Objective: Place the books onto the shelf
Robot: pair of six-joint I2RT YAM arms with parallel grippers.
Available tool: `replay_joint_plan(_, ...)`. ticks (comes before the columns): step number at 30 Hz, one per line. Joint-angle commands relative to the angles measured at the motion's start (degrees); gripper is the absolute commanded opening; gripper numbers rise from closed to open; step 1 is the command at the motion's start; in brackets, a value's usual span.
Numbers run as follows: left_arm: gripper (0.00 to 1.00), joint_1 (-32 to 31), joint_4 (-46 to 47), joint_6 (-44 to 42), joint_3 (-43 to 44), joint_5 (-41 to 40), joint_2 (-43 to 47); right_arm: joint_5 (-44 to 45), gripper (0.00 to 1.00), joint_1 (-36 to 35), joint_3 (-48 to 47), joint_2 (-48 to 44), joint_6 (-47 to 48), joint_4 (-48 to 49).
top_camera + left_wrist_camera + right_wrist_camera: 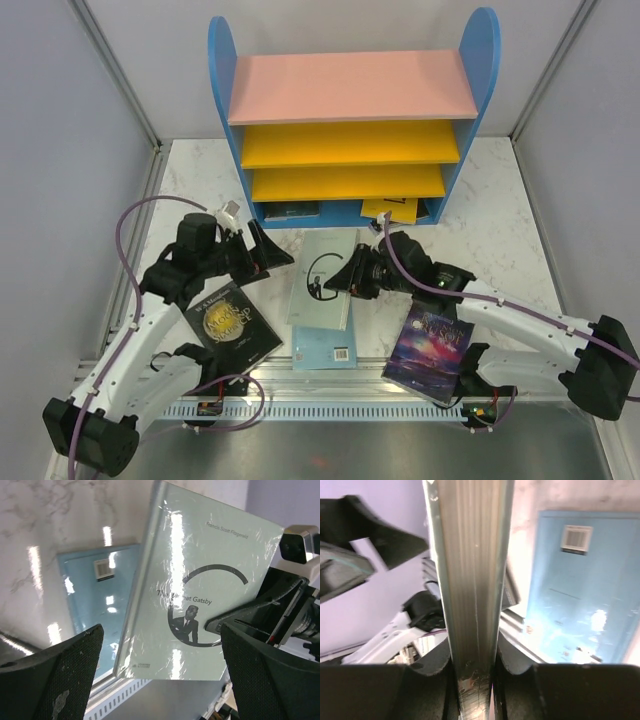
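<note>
1. Right gripper (471,662): nearest the lens in the right wrist view; closed on the edge of the pale green book (322,272), which is seen edge-on, clamped between both fingers.
2. Pale green book: titled "The Great Gatsby"; wrapped in glossy film; held by its right edge at the middle of the table (500,200), in front of the shelf (350,85); overlapped onto the far part of the light blue book (322,350).
3. Left gripper (160,677): jaws spread wide; nothing held; positioned just left of the pale green book.
4. Light blue book: laid flat, barcode side up, near the front edge of the table.
5. Black book (232,325): gold moon on the cover; laid flat, left of the light blue book, beside the left arm.
6. Galaxy book (430,345): blue-purple cover; laid flat at the right, just beside the right arm.
7. Shelf: set at the far side of the table; blue round-topped sides, pink top board, two yellow-orange boards; a dark book (292,211) and a yellow book (392,210) are lodged on the lowest level.
</note>
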State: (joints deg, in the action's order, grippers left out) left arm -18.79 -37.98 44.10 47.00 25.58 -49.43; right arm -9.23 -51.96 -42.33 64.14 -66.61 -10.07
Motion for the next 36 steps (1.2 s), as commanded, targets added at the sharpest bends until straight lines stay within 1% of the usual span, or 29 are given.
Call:
replay_joint_plan(1,1.0,-0.2,15.1,4.0,-2.3,9.7,1.0,-5.5,0.0,0.5,-7.9,-2.8,-0.7,4.5)
replay_joint_plan(4,1.0,-0.1,20.1,6.2,-3.5,12.4,0.7,-8.3,0.0,0.6,-10.0,-3.8,-1.7,8.5)
replay_joint_plan(5,1.0,-0.1,21.3,6.6,-3.9,13.1,0.7,-8.8,0.0,0.7,-10.4,-4.7,-1.9,11.1)
replay_joint_plan(6,1.0,-0.2,23.2,8.3,-5.2,15.1,1.3,-9.7,0.0,0.9,-10.4,-5.1,-2.6,12.3)
replay_joint_plan(8,1.0,-0.2,32.5,11.6,-7.4,18.2,2.4,-10.8,0.0,1.3,-9.8,-6.0,-3.4,15.6)
replay_joint_plan(9,1.0,-0.1,36.2,16.1,-10.2,21.1,3.5,-11.2,0.0,1.3,-8.8,-6.2,-4.6,16.5)
replay_joint_plan(10,1.0,-0.1,45.4,18.7,-11.8,22.5,3.8,-11.9,0.0,1.3,-8.1,-6.6,-5.1,18.9)
replay_joint_plan(12,1.0,-0.1,52.4,25.3,-15.6,25.3,4.3,-11.9,0.0,1.4,-6.2,-7.4,-7.1,21.3)
replay_joint_plan(13,0.99,-0.1,55.1,26.6,-16.2,25.9,4.3,-12.0,0.0,1.5,-5.6,-7.9,-7.9,23.7)
replay_joint_plan(14,0.97,-0.1,57.4,27.4,-16.7,26.4,4.3,-12.0,0.0,1.7,-5.0,-8.4,-8.4,24.7)
replay_joint_plan(15,0.92,-0.2,57.7,27.9,-16.8,26.9,4.3,-12.1,0.0,1.9,-4.1,-8.5,-9.1,25.7)
replay_joint_plan(17,0.88,-0.1,58.8,28.3,-17.1,27.1,4.8,-12.3,0.0,2.1,-3.5,-8.9,-10.4,28.3)
replay_joint_plan(18,0.83,-0.1,59.5,29.2,-17.4,27.3,4.9,-12.3,0.0,2.2,-3.1,-8.9,-10.7,28.7)
replay_joint_plan(20,0.79,-0.1,61.6,30.6,-18.3,27.5,5.2,-12.5,0.0,2.2,-2.9,-8.8,-11.1,29.6)
replay_joint_plan(21,0.72,-0.1,64.0,32.3,-18.8,27.8,5.3,-12.6,0.0,2.3,-2.6,-8.7,-11.3,30.0)
replay_joint_plan(22,0.69,-0.1,64.8,32.9,-19.0,27.8,5.5,-12.7,0.0,2.3,-2.5,-8.7,-11.3,30.0)
replay_joint_plan(23,0.64,-0.1,65.1,33.2,-19.1,27.9,5.5,-12.7,0.0,2.3,-2.4,-8.7,-11.3,30.2)
replay_joint_plan(24,0.57,-0.1,65.3,33.4,-19.1,27.8,5.6,-12.6,0.0,2.3,-2.1,-8.8,-11.5,30.2)
replay_joint_plan(25,0.4,-0.1,65.3,33.5,-19.1,27.8,5.6,-12.4,0.0,2.3,-1.9,-8.9,-11.4,30.2)
replay_joint_plan(27,0.18,-0.1,65.3,33.7,-18.9,28.0,5.1,-11.6,0.0,2.4,-1.3,-9.3,-11.6,30.5)
replay_joint_plan(29,0.04,-0.1,65.4,33.7,-18.5,28.6,4.7,-11.1,0.0,2.4,-1.0,-9.5,-11.5,30.5)
replay_joint_plan(30,0.02,-0.2,65.4,33.7,-18.4,28.6,4.8,-10.6,0.0,2.3,-0.9,-9.4,-11.5,30.2)
replay_joint_plan(31,0.02,-0.1,65.4,33.7,-18.3,28.5,4.9,-10.3,0.06,2.4,-1.1,-9.4,-11.4,28.6)
replay_joint_plan(32,0.02,-0.2,65.1,33.9,-18.0,27.9,5.0,-9.9,0.21,2.4,-1.2,-9.4,-11.0,27.6)
replay_joint_plan(33,0.02,-0.1,64.4,33.8,-17.6,26.2,5.3,-9.6,0.43,2.4,-1.4,-9.5,-10.4,26.4)
replay_joint_plan(34,0.02,-0.1,63.2,33.4,-16.9,25.3,5.3,-9.2,0.76,2.4,-1.4,-9.7,-10.4,24.6)
replay_joint_plan(36,0.02,-0.1,59.1,32.1,-13.5,21.6,5.1,-9.2,0.92,2.3,-0.2,-10.3,-10.8,23.4)
